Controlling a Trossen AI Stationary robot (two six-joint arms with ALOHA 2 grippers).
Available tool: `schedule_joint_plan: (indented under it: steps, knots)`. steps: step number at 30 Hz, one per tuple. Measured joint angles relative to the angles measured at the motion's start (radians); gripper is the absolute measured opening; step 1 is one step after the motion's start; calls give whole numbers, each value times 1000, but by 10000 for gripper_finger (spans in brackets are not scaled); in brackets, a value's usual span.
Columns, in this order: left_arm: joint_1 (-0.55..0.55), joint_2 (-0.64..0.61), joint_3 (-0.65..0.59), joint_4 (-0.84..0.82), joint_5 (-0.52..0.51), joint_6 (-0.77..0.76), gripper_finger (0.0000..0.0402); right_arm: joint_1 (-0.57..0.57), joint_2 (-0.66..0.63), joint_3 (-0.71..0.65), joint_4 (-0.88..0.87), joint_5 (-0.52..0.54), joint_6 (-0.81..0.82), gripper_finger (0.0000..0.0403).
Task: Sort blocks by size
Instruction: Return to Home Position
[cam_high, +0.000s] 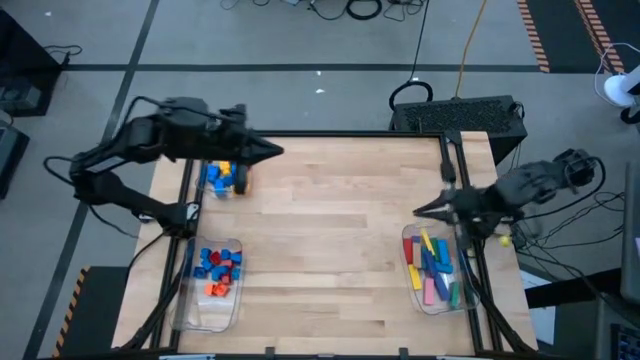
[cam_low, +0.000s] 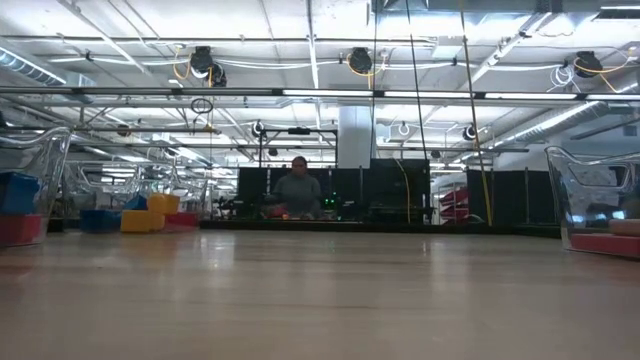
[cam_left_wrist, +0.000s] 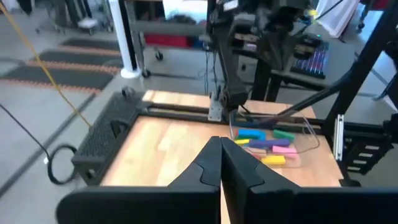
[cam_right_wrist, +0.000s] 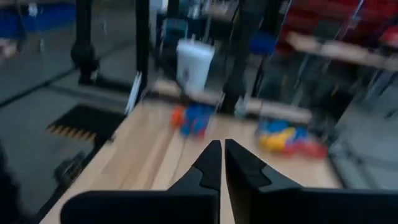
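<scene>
**High view.** The pale wooden worktop (cam_high: 330, 250) carries three clear plastic bins (cam_high: 205, 315), and every plastic toy block I can find lies inside one of them.
- The long bars in yellow, blue, red, pink and green (cam_high: 435, 265) fill the bin by the right arm.
- The tiny blue, red and orange cubes (cam_high: 218, 268) sit in the near bin on the left.
- The medium blue and yellow bricks (cam_high: 220, 177) sit in the far bin on the left.

The left tool (cam_high: 272, 152) hangs just beside the medium bricks and points inward. The right tool (cam_high: 422, 211) hangs just beyond the long bars and points across the worktop. With no loose block in sight, the sorting looks finished. The arms are still moving, though there seems to be nothing left to reach for.

**Low view.** Bare wood runs across the middle, with bin walls at both edges. A seated person (cam_low: 298, 190) is far behind. Neither tool comes down into this view.

**Left wrist view.** The left tool's fingers (cam_left_wrist: 208, 165) are pressed together with nothing between them. They face the long bars across the worktop.

**Right wrist view.** This view is smeared. The right tool's fingers (cam_right_wrist: 211, 163) lie together but for a hairline slit, and they hold nothing. The coloured blurs beyond are probably the two left-hand bins.
</scene>
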Motion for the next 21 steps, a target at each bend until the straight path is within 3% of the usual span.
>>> schedule_joint_plan:
  steps: [5, 14, 21]
  knots:
    - [0, -68, 0, -12, 0, 54, 3, -36, -93, 23, 48, 0, -122, 1]
    - [-5, -112, -9, -101, 1, 74, 2, -76, -326, 24, -19, -109, -150, 0]
    - [5, -198, -244, 114, 58, 64, 2, -76, -417, -20, -26, -148, -133, 0]
